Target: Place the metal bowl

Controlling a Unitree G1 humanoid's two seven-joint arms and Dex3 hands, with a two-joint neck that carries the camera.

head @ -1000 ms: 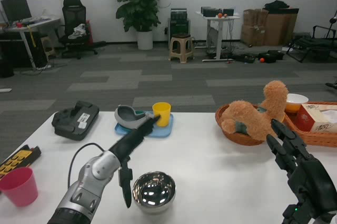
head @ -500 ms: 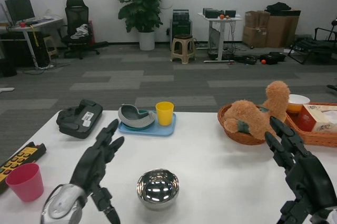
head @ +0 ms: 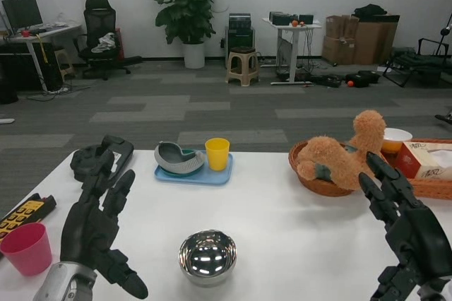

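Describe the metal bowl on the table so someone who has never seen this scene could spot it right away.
On the white table, look at the near edge, about midway between the robot's left hand and right hand. The metal bowl stands there alone, untouched. It is the only shiny, mirror-like thing; the grey bowl sits farther back on a blue tray.

The metal bowl (head: 207, 256) sits near the desk (head: 282, 209) front, between left hand (head: 92, 234) and right hand (head: 409, 234); tray (head: 192, 172) behind it, basket (head: 318, 177) right
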